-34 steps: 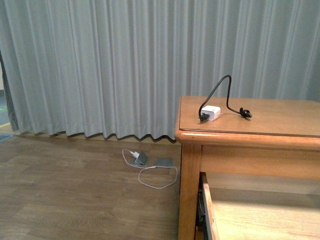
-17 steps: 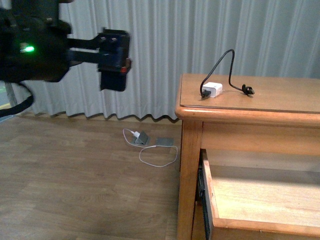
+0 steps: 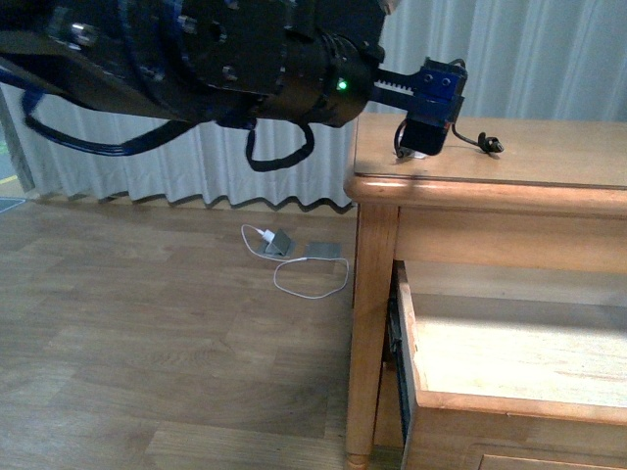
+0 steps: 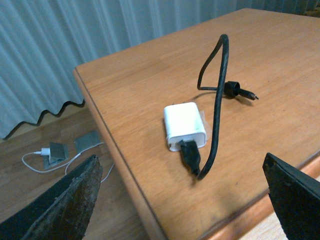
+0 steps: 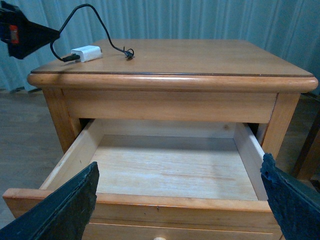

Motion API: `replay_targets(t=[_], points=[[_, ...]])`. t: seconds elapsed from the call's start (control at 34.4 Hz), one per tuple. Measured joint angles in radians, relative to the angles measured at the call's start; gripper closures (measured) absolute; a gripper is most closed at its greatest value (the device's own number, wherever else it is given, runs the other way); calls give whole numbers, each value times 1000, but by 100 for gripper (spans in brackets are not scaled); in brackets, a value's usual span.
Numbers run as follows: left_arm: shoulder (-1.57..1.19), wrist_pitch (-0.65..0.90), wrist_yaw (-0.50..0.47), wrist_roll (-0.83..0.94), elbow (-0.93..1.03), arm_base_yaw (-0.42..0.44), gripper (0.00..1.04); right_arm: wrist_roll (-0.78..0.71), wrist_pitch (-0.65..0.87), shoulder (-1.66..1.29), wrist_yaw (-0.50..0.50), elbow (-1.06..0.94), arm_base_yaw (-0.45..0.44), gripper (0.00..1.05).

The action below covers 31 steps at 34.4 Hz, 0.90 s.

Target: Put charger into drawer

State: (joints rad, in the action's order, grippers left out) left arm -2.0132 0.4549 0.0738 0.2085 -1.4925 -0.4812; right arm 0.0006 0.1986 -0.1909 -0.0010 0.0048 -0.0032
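The charger (image 4: 184, 125), a white cube with a stiff black looped cable, lies on the dresser top (image 3: 549, 166) near its left front corner. It also shows in the right wrist view (image 5: 86, 52). My left gripper (image 3: 428, 129) is open and hovers just above the cube, its jaws wide on either side (image 4: 181, 161). In the front view it hides part of the cube; the black connector (image 3: 487, 144) still shows. The drawer (image 5: 150, 200) is pulled out and its light wood interior is bare. My right gripper (image 5: 180, 165) is open and empty in front of the drawer (image 3: 509, 401).
A white-cabled charger with grey flat pieces (image 3: 294, 250) lies on the wooden floor left of the dresser. Grey curtains (image 3: 549, 59) hang behind. My left arm's black body (image 3: 196, 49) fills the upper left of the front view.
My left arm has swung in from the left to above the charger on the dresser top. The front view has dipped, so more of the open drawer shows.
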Motion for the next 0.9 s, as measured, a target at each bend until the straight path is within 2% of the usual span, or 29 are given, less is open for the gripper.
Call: replay_targets(t=[0.47,0.64,0.79,0.87,0.9], points=[[-248,-76,-38,-3,-296,-31,7,0,0,0,0,0,0,9],[-272,-83,-47,-10,-319,-30,30,0,0,0,0,0,0,9],[-276,-84,-71,-8,-326,-29,60,0,0,0,0,0,0,9],[-274,-75,-70,-8,-327,-29,70,0,0,0,0,0,0,9],[-267,-73,-71,-8,-323,-29,78,0,0,0,0,0,0,9]])
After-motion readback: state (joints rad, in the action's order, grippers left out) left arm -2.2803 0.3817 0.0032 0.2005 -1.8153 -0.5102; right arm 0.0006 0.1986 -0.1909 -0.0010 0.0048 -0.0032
